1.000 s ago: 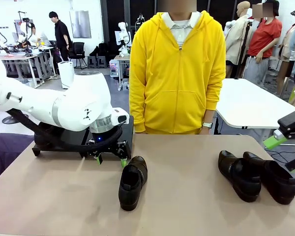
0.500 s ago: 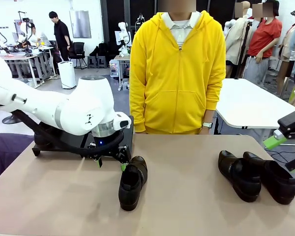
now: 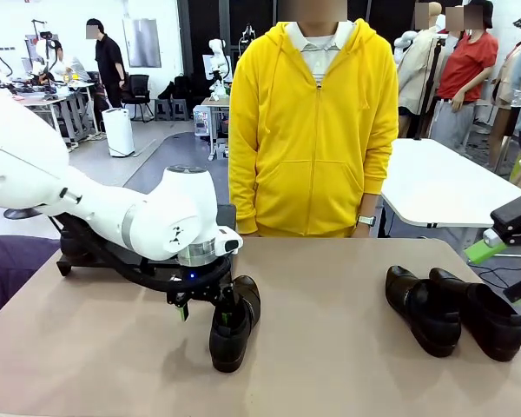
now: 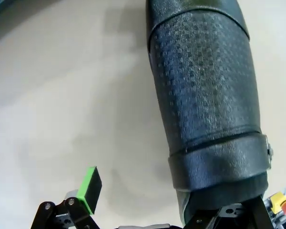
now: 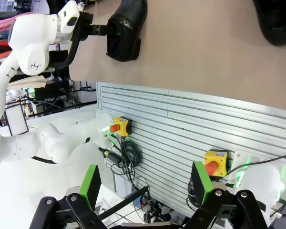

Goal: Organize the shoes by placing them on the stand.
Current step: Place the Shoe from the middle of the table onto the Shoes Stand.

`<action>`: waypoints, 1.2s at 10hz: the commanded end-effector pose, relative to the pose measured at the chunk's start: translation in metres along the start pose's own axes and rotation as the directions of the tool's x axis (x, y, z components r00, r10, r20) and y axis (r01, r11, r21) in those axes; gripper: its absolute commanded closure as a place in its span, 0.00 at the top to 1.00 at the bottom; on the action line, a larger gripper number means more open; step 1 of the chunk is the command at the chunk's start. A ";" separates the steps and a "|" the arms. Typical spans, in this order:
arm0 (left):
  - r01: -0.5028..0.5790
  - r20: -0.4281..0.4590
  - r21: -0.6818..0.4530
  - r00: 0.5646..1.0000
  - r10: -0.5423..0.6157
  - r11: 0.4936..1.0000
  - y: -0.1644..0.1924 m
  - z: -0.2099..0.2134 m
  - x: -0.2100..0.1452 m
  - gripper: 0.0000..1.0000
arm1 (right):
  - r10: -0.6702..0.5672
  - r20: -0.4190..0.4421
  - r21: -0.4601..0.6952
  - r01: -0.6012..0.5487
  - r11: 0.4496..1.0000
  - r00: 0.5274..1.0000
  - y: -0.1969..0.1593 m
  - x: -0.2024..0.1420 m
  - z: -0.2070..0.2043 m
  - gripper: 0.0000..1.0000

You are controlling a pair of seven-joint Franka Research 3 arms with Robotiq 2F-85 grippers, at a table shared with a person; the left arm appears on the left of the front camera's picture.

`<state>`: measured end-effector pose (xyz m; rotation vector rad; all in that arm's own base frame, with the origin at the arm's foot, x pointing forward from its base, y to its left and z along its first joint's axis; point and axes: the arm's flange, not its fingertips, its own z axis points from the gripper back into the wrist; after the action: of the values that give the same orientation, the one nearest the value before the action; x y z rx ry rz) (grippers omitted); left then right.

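One glossy black shoe (image 3: 233,328) lies at the table's centre-left, toe away from me. My left gripper (image 3: 207,304) is open down at the shoe, one finger in its opening and the other outside to the left. In the left wrist view the shoe (image 4: 205,105) runs up the right side; one green pad (image 4: 89,190) stands beside it over bare table, and the other finger is down inside the shoe. Two more shoes (image 3: 421,309) (image 3: 484,314) lie side by side at the right. The black stand (image 3: 74,256) sits at the back left, behind my left arm. My right gripper (image 3: 506,271) hovers open off the table's right edge, nothing between its fingers (image 5: 89,183).
A person in a yellow hoodie (image 3: 313,130) stands at the far edge, hands down. The beige table (image 3: 330,365) is bare between the single shoe and the pair. The right wrist view looks down at the table's near edge, with the single shoe (image 5: 126,26) at the top.
My left arm has swung right and down, bringing its open gripper from above the shoe down to it, one finger going into its opening. The shoes and right arm have not moved.
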<state>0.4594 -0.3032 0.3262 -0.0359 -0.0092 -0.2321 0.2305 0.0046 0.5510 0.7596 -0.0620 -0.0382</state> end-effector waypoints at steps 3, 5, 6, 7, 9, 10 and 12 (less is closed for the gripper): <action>-0.041 0.060 0.016 0.997 0.040 0.999 0.000 0.008 0.008 0.41 | 0.025 0.000 0.028 -0.025 0.999 1.000 -0.002 0.000 -0.002 1.00; -0.031 0.043 0.006 0.999 0.031 0.999 -0.002 0.009 0.007 0.00 | 0.025 0.000 0.028 -0.025 0.999 1.000 -0.002 0.000 -0.002 1.00; -0.006 0.020 -0.031 1.000 0.007 1.000 -0.003 0.011 0.007 0.00 | 0.025 0.000 0.028 -0.025 0.999 1.000 -0.002 0.000 -0.002 1.00; -0.005 0.026 -0.026 1.000 0.005 1.000 -0.004 0.013 0.007 0.00 | 0.025 0.000 0.028 -0.025 0.999 1.000 -0.002 0.000 -0.002 1.00; 0.005 0.025 -0.024 1.000 -0.004 1.000 -0.004 0.016 0.006 0.00 | 0.025 0.000 0.028 -0.025 0.999 1.000 -0.002 0.000 -0.002 1.00; 0.032 0.007 -0.058 0.999 -0.032 0.998 -0.006 0.017 0.005 0.00 | 0.025 0.000 0.028 -0.025 0.999 1.000 -0.002 0.000 -0.002 1.00; 0.061 0.007 -0.072 0.998 -0.060 0.996 -0.008 0.024 0.001 0.00 | 0.025 0.000 0.028 -0.025 0.999 1.000 -0.002 0.000 -0.002 1.00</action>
<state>0.4618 -0.3154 0.3408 -0.0916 -0.0267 -0.2680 0.2305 0.0046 0.5510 0.7596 -0.0622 -0.0377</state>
